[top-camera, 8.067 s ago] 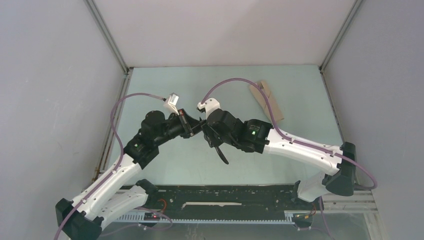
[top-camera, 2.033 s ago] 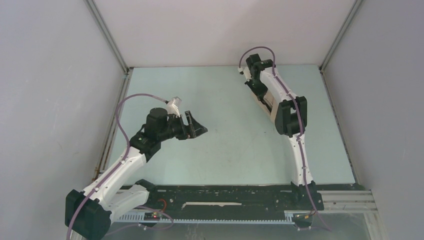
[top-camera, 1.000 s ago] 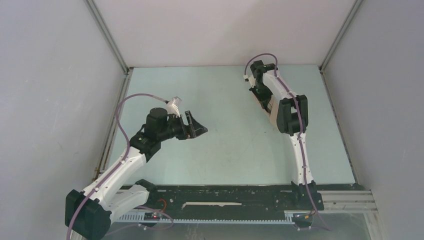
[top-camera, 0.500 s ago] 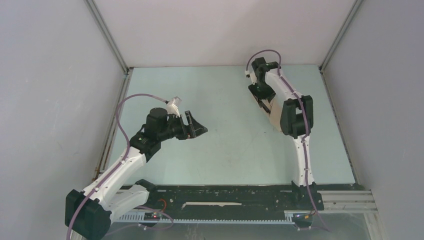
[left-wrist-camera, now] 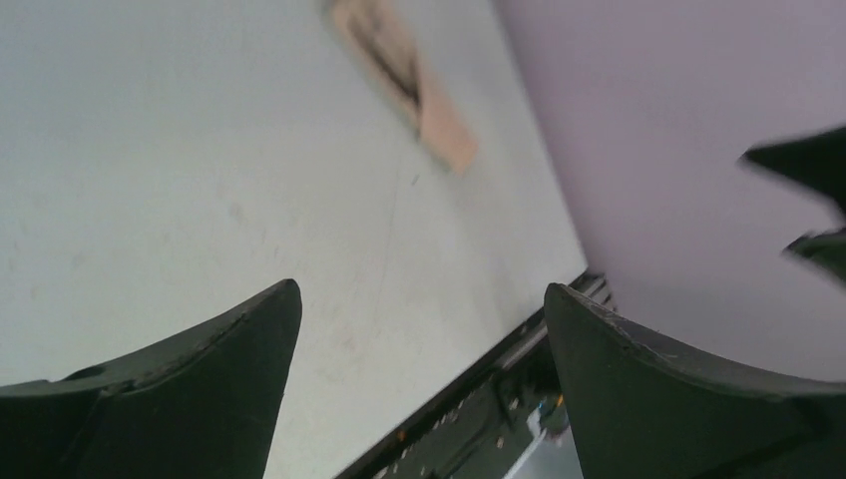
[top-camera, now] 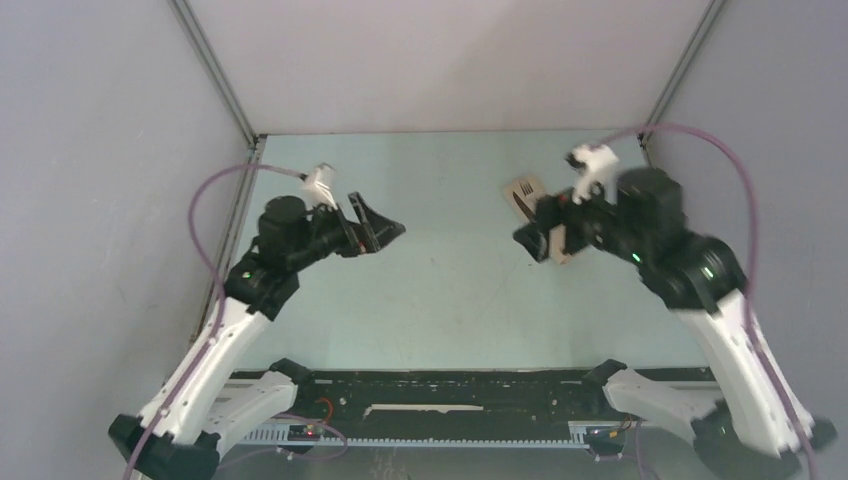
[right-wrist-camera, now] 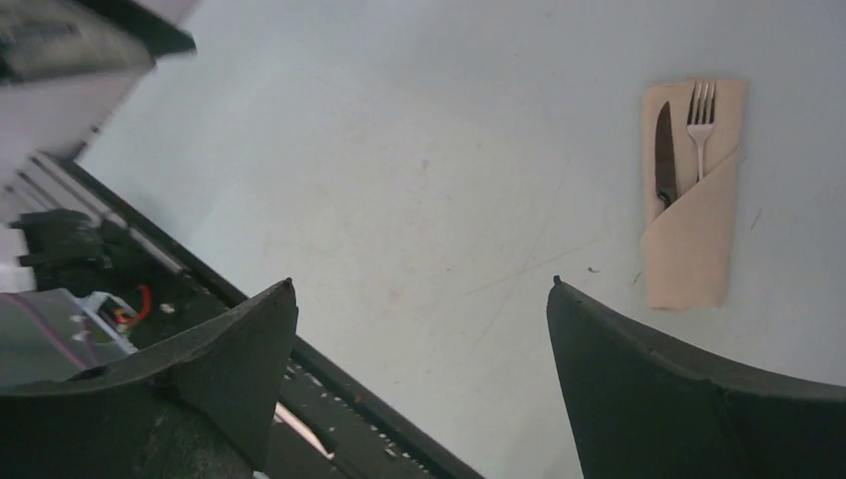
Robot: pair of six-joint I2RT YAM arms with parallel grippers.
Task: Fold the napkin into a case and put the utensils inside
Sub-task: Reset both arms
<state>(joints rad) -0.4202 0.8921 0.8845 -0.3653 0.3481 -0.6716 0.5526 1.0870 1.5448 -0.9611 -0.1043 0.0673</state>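
Note:
The napkin lies folded as a narrow beige case [right-wrist-camera: 691, 200] on the pale table, far right of centre. A black knife [right-wrist-camera: 664, 155] and a silver fork [right-wrist-camera: 700, 125] stick out of its pocket side by side. From above, the case's far end [top-camera: 523, 190] shows beyond my right gripper [top-camera: 532, 238], and its near end between the fingers. That right gripper [right-wrist-camera: 419, 284] hovers open and empty, apart from the case. The left wrist view shows the case [left-wrist-camera: 404, 80] blurred and far off. My left gripper [top-camera: 383, 226] is open and empty over the table's left half, with its jaws [left-wrist-camera: 419, 289] spread wide.
A black rail [top-camera: 450, 385] runs along the table's near edge between the arm bases. Grey walls with metal corner posts [top-camera: 215, 75] close in the left, back and right sides. Purple cables [top-camera: 730, 160] loop above both arms.
My right gripper opened and pulled back off the case, and the arm swung out to the right and nearer. The left arm shifted slightly left and back, jaws a little wider.

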